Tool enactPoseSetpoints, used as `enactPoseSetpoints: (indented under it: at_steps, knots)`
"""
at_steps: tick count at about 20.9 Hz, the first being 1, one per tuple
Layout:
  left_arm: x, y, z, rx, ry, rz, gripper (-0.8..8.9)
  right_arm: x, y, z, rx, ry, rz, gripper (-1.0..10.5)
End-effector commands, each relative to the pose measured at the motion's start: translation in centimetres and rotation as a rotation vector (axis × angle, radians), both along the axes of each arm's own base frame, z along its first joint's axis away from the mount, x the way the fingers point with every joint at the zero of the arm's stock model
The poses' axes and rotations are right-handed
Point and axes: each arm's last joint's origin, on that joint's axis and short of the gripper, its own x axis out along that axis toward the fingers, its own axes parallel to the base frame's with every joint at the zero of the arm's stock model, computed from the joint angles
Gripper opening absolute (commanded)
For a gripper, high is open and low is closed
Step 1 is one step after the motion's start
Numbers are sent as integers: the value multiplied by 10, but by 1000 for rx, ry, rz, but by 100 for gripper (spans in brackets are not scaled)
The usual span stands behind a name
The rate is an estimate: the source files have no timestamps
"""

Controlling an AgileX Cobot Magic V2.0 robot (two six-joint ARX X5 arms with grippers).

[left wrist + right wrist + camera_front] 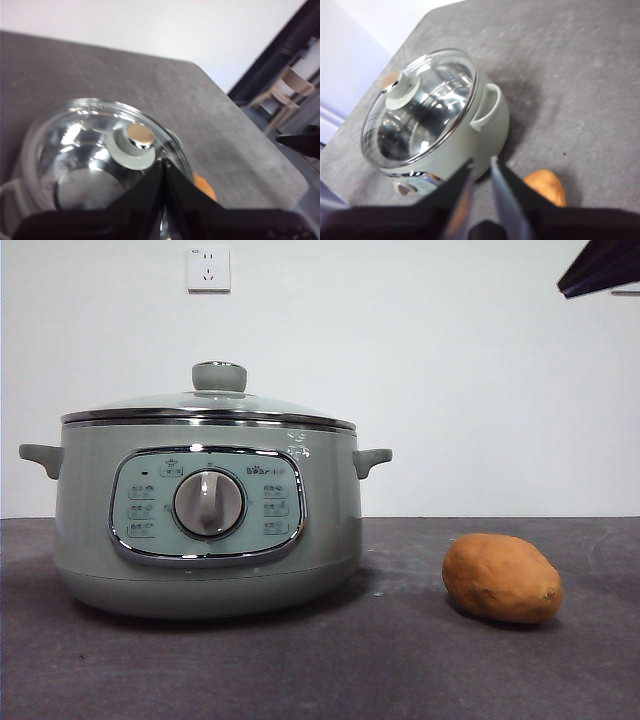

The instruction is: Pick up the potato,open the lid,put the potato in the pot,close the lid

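The potato [502, 578] lies on the table [400, 660] beside the pot [205, 530]; likely firm, rough, graspable across its middle; left gripper [164, 167] closed and empty, right gripper [481, 167] slightly parted and empty.

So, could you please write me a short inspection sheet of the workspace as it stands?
Surface: dark grey table.
Pot: upright, lid seated on it.
Potato: on the table beside the pot, apart from it.
Clutter: nothing seen.
Left gripper: above the lid, shut, empty.
Right gripper: high above pot and potato, slightly open, empty.
Cables: nothing seen.
Surroundings: white wall, wall socket, chair beyond the table.
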Motion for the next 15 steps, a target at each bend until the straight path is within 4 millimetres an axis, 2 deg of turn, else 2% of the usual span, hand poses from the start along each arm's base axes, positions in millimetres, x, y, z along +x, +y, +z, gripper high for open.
enactPoseSetpoints:
  at_steps: [1,2,6,10,11,12,13,15]
  knots:
    - [4,0,0,2,3,-16,-3,1,0,0,-4,-11,13,552]
    - [5,0,-1,1,8,-16,-3,1,0,0,-4,-11,13,616]
    - [6,0,0,1,-6,-14,-3,2,3,-1,-24,-12,-2,625]
    - [7,0,2,8,-24,3,12,9,28,-11,-132,25,-23,590]
    - [7,1,1,17,-24,30,106,11,36,-14,-161,36,-15,591]
    - [8,2,1,27,-24,58,258,13,44,-18,-190,48,-8,591]
    - [8,2,1,31,-24,67,355,15,52,-22,-223,59,-5,591]
    - [8,2,1,32,-25,72,352,20,66,-31,-303,78,-27,591]
